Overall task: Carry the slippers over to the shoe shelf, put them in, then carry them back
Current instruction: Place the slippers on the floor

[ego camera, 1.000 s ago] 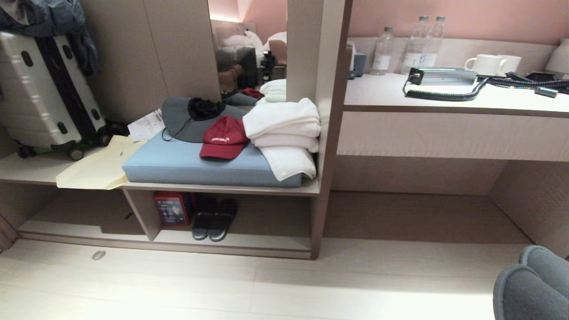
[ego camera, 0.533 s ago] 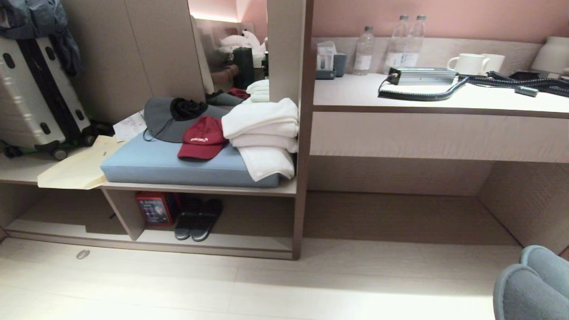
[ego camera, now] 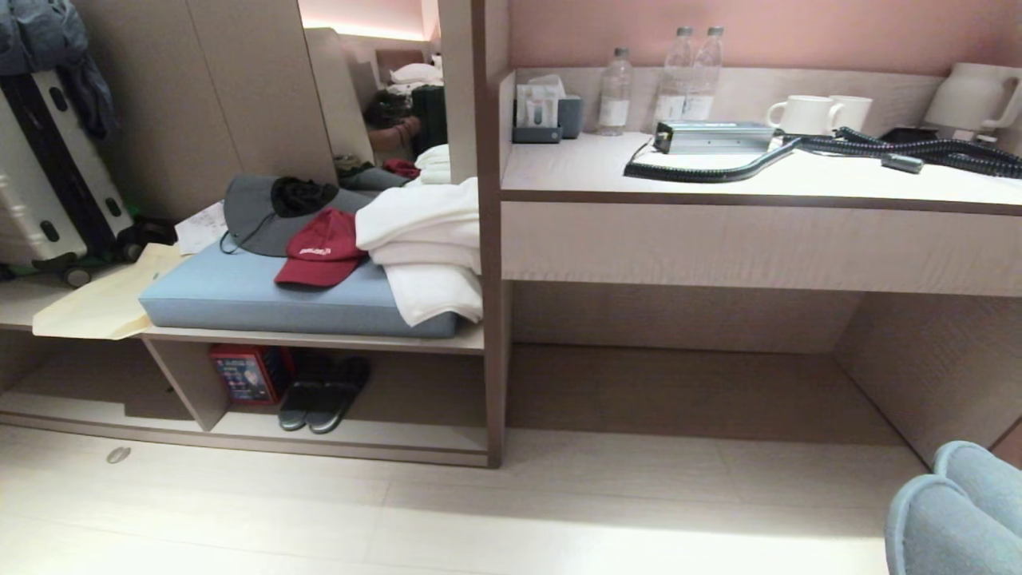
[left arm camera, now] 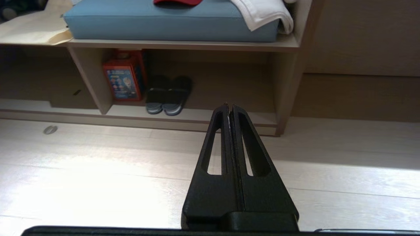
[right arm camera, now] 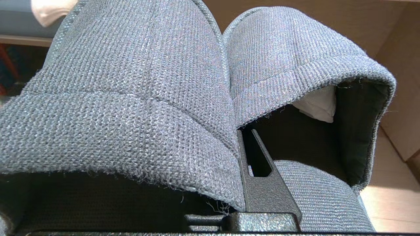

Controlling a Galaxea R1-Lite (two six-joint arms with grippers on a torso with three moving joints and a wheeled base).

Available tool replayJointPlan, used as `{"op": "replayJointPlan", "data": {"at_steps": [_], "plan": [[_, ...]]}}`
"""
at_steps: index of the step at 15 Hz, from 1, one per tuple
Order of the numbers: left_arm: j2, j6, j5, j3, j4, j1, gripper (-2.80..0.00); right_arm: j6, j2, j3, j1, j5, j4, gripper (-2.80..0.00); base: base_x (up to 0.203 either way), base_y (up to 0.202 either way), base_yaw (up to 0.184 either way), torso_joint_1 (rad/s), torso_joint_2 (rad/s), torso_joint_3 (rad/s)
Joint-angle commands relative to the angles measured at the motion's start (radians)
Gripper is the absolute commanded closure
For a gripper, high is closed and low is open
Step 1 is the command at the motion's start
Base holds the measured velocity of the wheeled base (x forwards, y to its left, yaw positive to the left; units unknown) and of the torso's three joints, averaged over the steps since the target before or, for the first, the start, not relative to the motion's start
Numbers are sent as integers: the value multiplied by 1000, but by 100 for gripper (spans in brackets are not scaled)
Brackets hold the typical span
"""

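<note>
I have the slippers (ego camera: 954, 511) at the lower right corner of my head view, two rounded grey-blue toes side by side above the pale floor (ego camera: 511, 519); in the right wrist view they fill nearly everything, and the right gripper (right arm camera: 244, 139) is pinched on the slippers (right arm camera: 131, 98), one black finger (right arm camera: 262, 183) showing inside the opening of one slipper with the knitted edges of both uppers pressed against it; the jaws are closed down tight on the fabric.

The left gripper (left arm camera: 229, 106) hangs out over the floor (left arm camera: 98, 170), its two black fingers pressed together with nothing between them, pointing toward the low furniture.

The shoe shelf (ego camera: 415, 435) sits low at the left of centre in the head view, well apart from the slippers; inside it stands a darker pair of slides (ego camera: 323, 395) just beside a red box (ego camera: 243, 374), which is against the upright divider (ego camera: 188, 379); from the left wrist I see the same slides (left arm camera: 169, 96) and box (left arm camera: 123, 77).

On the board above lies a blue cushion (ego camera: 239, 299) carrying a red cap (ego camera: 319, 251), a grey hat (ego camera: 267, 216) and folded white towels (ego camera: 423, 247); a suitcase (ego camera: 48, 176) stands at the far left.

To the right is a desk (ego camera: 718, 180) with water bottles (ego camera: 679, 76), two white mugs (ego camera: 814, 113) and a coiled black cable (ego camera: 798, 152).
</note>
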Motion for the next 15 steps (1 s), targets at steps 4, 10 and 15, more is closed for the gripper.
{"op": "replayJointPlan", "data": {"at_steps": [4,10,15], "plan": [[0,-1,0,0,1,1,0,0,1,0,0,0,0,0,0,-197,1,1,2,5],[0,-1,0,0,1,1,0,0,1,0,0,0,0,0,0,-199,1,2,1,2],[0,-1,0,0,1,1,0,0,1,2,0,0,0,0,0,-197,3,2,1,3]]}}
